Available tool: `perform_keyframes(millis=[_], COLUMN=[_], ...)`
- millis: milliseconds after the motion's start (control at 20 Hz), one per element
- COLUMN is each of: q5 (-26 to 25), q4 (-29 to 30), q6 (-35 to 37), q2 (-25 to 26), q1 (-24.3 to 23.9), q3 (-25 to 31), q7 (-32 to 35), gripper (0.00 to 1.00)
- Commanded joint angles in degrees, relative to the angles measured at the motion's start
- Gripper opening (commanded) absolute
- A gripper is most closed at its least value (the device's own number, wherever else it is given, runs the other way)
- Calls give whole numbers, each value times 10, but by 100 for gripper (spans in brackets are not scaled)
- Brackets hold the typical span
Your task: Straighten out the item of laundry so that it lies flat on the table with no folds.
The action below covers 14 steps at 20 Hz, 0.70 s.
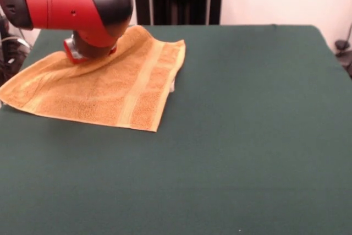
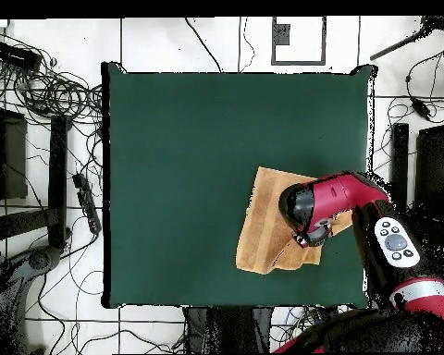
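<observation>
Gripper (image 1: 88, 53): buried under the red-and-black arm head in both views; only its red base shows above the cloth, so whether it is spread or closed cannot be told. It sits low over the towel's far part, seemingly touching.

No brand, label or legible writing anywhere.

Table (image 1: 247, 136): dark green felt-like top, most of it bare; the overhead view shows the whole rectangle (image 2: 189, 148) and cables on the tiled floor around it.

Arm (image 1: 66, 1): the front view shows only the last bulky link entering from the upper left. Overhead (image 2: 341, 199) it reaches in from the picture's lower right, with a grey button panel on the forearm.

Towel (image 1: 104, 89): orange-tan terry, at the table's far left in the front view; overhead (image 2: 263, 236) near the robot's side, toward the picture's right. One paler band runs across near its right edge. Left part rumpled, the far edge rising toward the gripper. A bit of white peeks out at the right edge; what it is cannot be told.
</observation>
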Motion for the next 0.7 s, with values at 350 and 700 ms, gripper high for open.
perform_keyframes(millis=[350, 700], q5=[-199, -200], q4=[-42, -50], q6=[-64, -64], q2=[128, 132], q1=[-29, -28], q3=[-109, -109], q7=[-171, -172], gripper=[0, 0])
